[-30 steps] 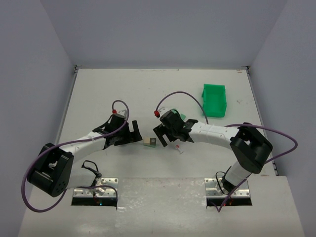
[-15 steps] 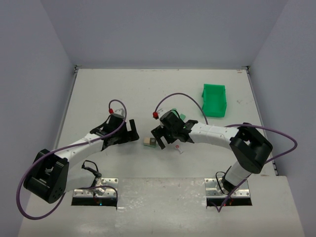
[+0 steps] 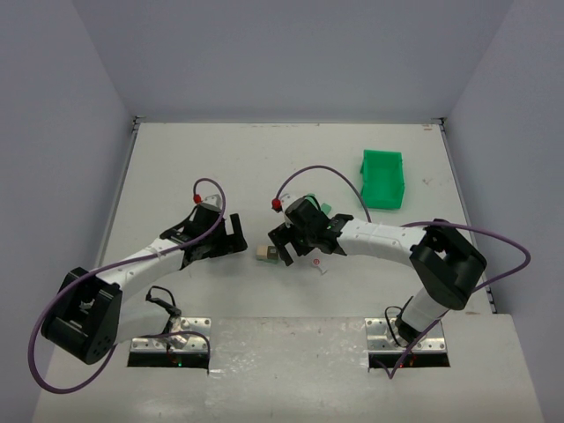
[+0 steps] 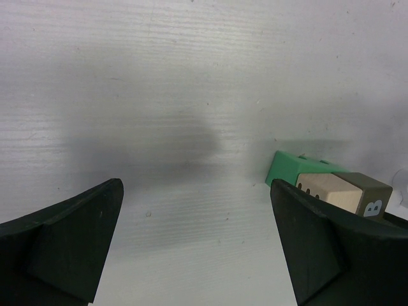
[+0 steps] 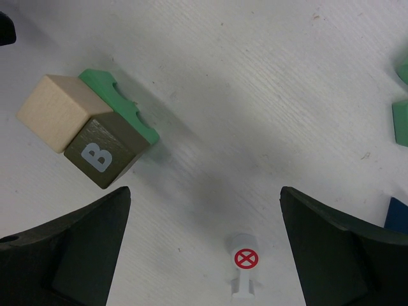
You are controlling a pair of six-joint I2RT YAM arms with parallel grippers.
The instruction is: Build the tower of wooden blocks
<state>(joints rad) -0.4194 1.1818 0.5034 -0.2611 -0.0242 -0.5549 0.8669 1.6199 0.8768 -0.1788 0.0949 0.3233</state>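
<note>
A small stack sits on the table: a tan cube (image 5: 56,111) and an olive cube marked B (image 5: 105,152) lie side by side on a flat light green block (image 5: 123,105). It shows in the top view (image 3: 267,255) and at the right of the left wrist view (image 4: 325,190). My left gripper (image 3: 233,238) is open and empty, just left of the stack. My right gripper (image 3: 284,248) is open and empty, just right of it. More green blocks (image 5: 400,121) and a dark blue wedge (image 5: 397,217) lie at the right edge of the right wrist view.
A bright green plastic bin (image 3: 382,179) stands at the back right. A tiny white sign with a red crossed circle (image 5: 244,271) lies on the table between my right fingers. Purple cables loop over both arms.
My left arm has drawn back a little to the left and away from the stack. My right gripper has edged slightly left. The blocks have not moved.
</note>
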